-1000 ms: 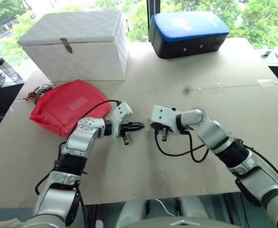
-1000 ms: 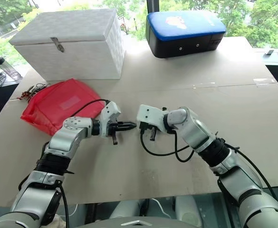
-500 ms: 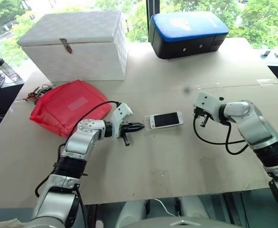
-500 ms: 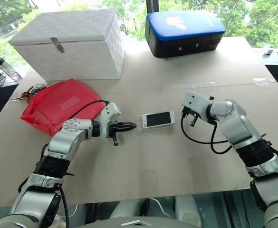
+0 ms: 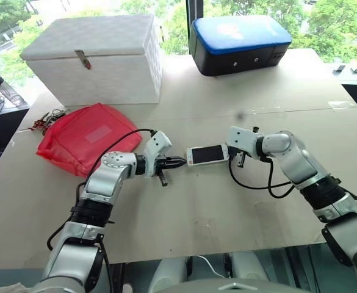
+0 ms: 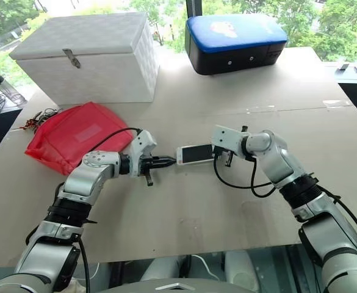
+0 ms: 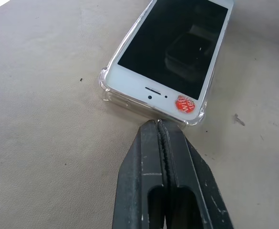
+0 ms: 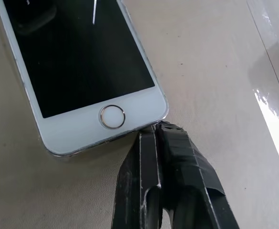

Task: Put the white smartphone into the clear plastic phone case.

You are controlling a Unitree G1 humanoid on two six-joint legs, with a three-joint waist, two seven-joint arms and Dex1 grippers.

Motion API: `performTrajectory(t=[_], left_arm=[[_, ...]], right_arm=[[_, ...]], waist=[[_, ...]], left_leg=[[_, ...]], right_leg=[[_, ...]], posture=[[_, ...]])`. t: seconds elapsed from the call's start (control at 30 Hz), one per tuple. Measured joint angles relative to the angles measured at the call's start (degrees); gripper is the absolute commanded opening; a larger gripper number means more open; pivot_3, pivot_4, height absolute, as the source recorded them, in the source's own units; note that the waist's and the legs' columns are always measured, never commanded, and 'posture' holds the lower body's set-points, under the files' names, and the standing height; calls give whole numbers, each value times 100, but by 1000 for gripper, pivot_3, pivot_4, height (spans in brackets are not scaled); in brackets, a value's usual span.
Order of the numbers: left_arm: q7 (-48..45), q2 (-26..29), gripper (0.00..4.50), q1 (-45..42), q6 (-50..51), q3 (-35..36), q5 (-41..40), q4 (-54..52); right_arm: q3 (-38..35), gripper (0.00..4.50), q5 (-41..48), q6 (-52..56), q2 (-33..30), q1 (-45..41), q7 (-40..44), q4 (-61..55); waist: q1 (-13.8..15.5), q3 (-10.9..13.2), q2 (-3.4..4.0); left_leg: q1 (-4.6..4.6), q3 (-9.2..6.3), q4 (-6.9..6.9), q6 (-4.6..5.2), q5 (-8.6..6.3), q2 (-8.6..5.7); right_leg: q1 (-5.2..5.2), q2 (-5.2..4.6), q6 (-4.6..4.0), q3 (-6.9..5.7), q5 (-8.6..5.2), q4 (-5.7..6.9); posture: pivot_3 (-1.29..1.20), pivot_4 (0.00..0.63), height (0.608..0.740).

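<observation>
The phone (image 5: 207, 154) lies flat, screen up, near the middle of the table (image 5: 227, 213), seated in the clear case (image 7: 111, 97) — the case's see-through rim shows around the phone's earpiece end in the left wrist view. A small red sticker (image 7: 185, 104) sits on the white bezel at that end.

The left gripper (image 5: 177, 163) has its two black fingers pressed together on nothing, and its tip sits at the phone's left end, right against the case's edge. The right gripper (image 8: 156, 131) is likewise closed and empty, its tip at the phone's other end, just by the corner beside the home button (image 8: 112, 116). The phone is thus bracketed between the two tips.

Around the phone: a red bag (image 5: 83, 137) lies to its left, beyond the left arm, with a small tangle of keys (image 5: 47, 116) at the bag's far left corner. A white box (image 5: 96, 55) with a metal clasp stands behind the bag, and a black case with a blue top (image 5: 242, 39) stands well behind the phone — both well apart from it. Black cables loop from each wrist, the right one hanging just beside the phone's right end. Nothing lies on the phone's screen.
</observation>
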Motion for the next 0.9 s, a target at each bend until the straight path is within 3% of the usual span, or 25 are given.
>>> performTrajectory(t=[0.5,0.73,0.9], left_arm=[[22,142,19,118,273,142,-72,-163],[-58,334,19,92,477,755,-689,-397],[304,-197,19,-14,703,739,-978,-877]], right_arm=[[-330,0,-296,-134,463,132,-10,162],[-1249,0,382,228,199,848,-143,-489],[-1976,0,1247,1000,119,1059,-28,-1426]], waist=[[-151,-8,-7],[-77,11,-11],[6,14,-12]], left_leg=[[16,4,-1,0,0,5],[-17,-4,-1,1,-1,1],[-5,0,-3,1,-1,2]], right_leg=[[10,6,0,9,0,8],[-7,-4,0,-2,0,-8],[-3,0,0,4,0,-3]], posture=[[0,150,740],[0,150,740],[0,150,740]])
